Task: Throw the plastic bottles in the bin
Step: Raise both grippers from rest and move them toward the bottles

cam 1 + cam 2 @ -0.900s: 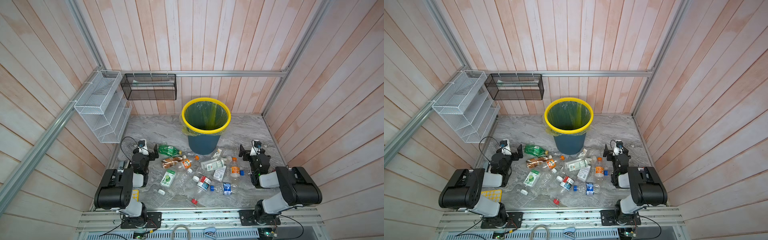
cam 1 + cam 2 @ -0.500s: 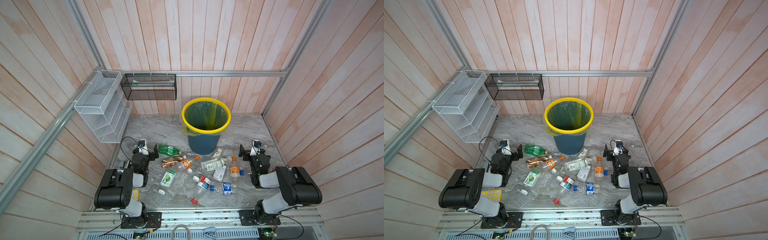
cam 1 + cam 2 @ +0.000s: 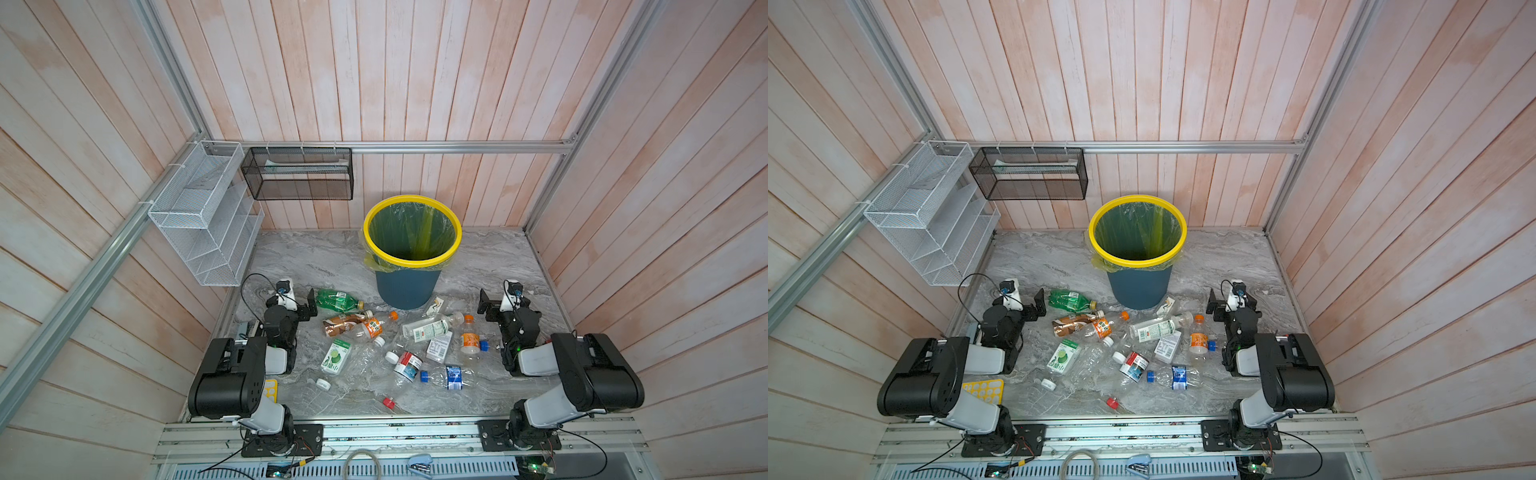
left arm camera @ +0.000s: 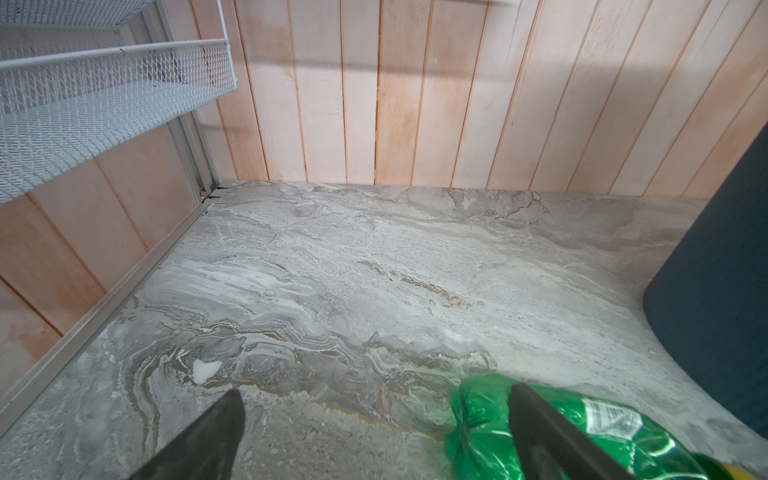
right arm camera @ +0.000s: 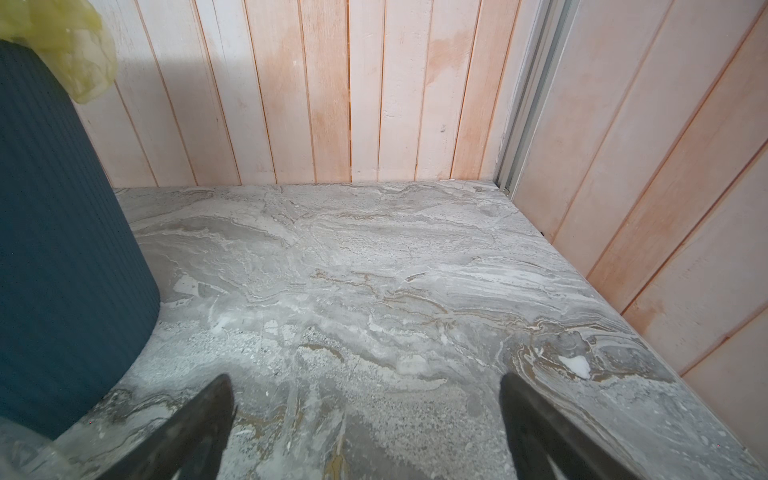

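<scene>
The dark-blue bin [image 3: 407,286] [image 3: 1139,286] with a yellow rim and a green liner stands at the back centre. Several plastic bottles lie on the marble in front of it: a green one [image 3: 336,300] [image 3: 1070,300], a brownish one [image 3: 343,325], and clear ones with orange [image 3: 469,341] and white [image 3: 430,329] labels. My left gripper [image 3: 297,301] [image 4: 374,415] is open and low on the left. One of its fingers overlaps the green bottle [image 4: 478,415], and nothing lies between the jaws. My right gripper [image 3: 503,303] [image 5: 365,415] is open over bare marble, right of the bin [image 5: 62,249].
A white wire rack [image 3: 203,220] and a black mesh basket [image 3: 299,174] hang on the back-left walls. Clear bottles with red [image 3: 387,401] and blue [image 3: 424,376] caps lie near the front. A yellow tray [image 3: 982,390] sits by the left arm's base. Wooden walls close three sides.
</scene>
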